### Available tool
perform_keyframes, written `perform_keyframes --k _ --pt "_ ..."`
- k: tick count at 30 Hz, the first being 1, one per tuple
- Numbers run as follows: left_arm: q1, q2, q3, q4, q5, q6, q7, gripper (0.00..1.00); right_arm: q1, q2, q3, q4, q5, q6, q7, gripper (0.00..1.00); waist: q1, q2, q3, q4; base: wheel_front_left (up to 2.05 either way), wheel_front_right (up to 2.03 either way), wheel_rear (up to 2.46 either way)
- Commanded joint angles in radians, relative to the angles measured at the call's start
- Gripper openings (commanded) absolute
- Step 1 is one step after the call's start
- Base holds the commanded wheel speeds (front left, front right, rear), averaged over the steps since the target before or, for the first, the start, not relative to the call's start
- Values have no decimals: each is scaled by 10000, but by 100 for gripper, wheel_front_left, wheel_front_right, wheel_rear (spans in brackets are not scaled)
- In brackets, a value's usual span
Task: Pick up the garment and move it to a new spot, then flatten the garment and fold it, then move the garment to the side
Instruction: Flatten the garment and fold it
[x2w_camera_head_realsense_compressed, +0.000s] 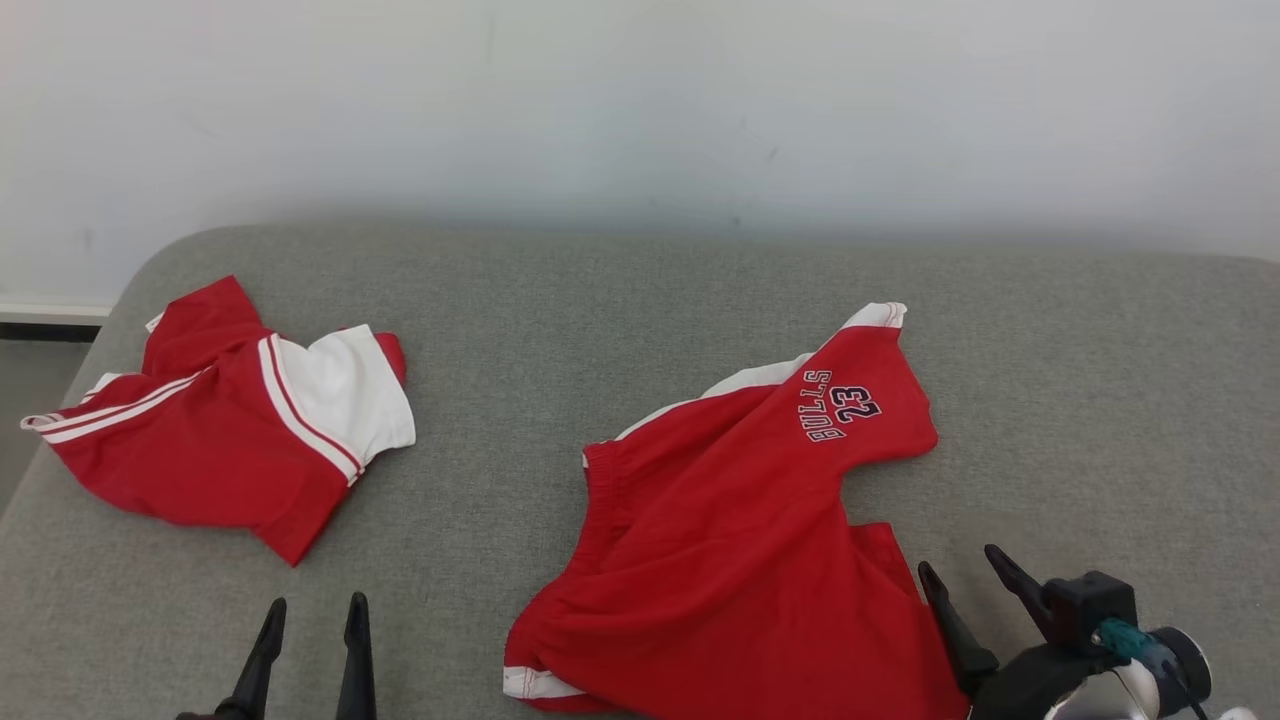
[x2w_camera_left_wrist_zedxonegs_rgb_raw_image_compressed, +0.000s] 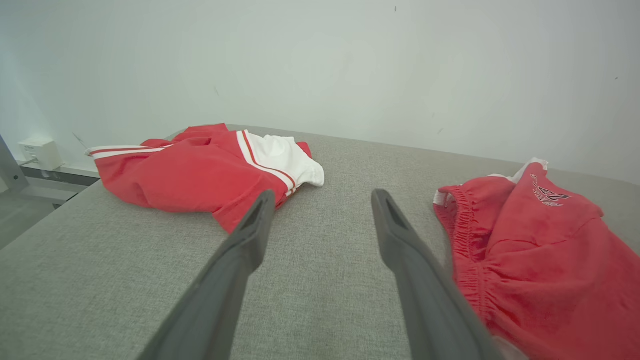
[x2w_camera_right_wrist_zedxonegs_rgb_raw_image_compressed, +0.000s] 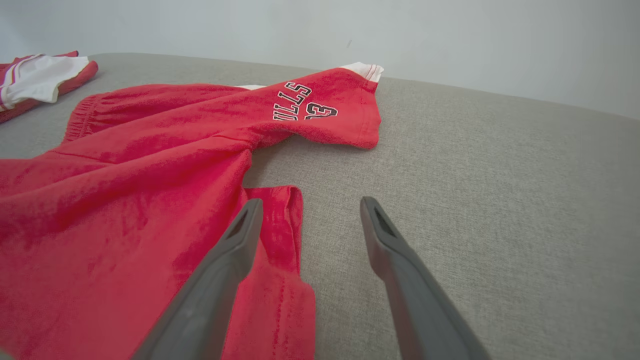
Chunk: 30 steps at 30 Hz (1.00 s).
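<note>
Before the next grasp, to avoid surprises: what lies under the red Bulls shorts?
The red shorts lie on the grey cushion, with nothing sticking out at their edges. Anything beneath the bunched cloth is covered and cannot be seen.

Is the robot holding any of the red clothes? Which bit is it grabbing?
Nothing is held. The left pincer and right pincer are both open and empty; the red shorts lie loose on the grey surface.
</note>
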Motion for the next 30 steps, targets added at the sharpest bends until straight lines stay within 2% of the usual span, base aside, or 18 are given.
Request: perform_keyframes --k 1,9,12,13,14,18,24,30 --pt "-98 -50 -15 20 61 -33 -32 100 -160 -58 69 73 48 3 43 100 0 0 69 151 0 0 0" --pt "-266 -167 -117 155 39 -53 -32 100 -1270 -223 816 1555 374 2 680 100 0 0 299 707 0 0 0" --pt "-313 -186 -115 205 26 -62 -32 100 -1587 -168 1056 2098 505 2 874 45 0 0 349 805 0 0 0" --pt "-331 -192 -109 215 26 -62 -32 100 -1683 -157 1147 2235 536 3 896 4 0 0 364 826 0 0 0" --pt "-345 -202 -128 222 30 -54 -32 100 -1780 -148 1244 2397 599 3 924 0 0 0 377 846 0 0 0" --pt "-336 -211 -148 199 1 -58 -33 100 -2124 -171 1464 2683 857 2 555 0 0 0 430 873 0 0 0" --pt "-355 -211 -99 145 -30 -60 -33 100 -2805 -380 1262 2371 1466 2 -418 0 0 0 504 779 0 0 0" --pt "-503 -213 -227 195 -60 -61 -33 100 -3700 -507 717 2438 2026 3 -217 0 0 0 630 811 0 0 0"
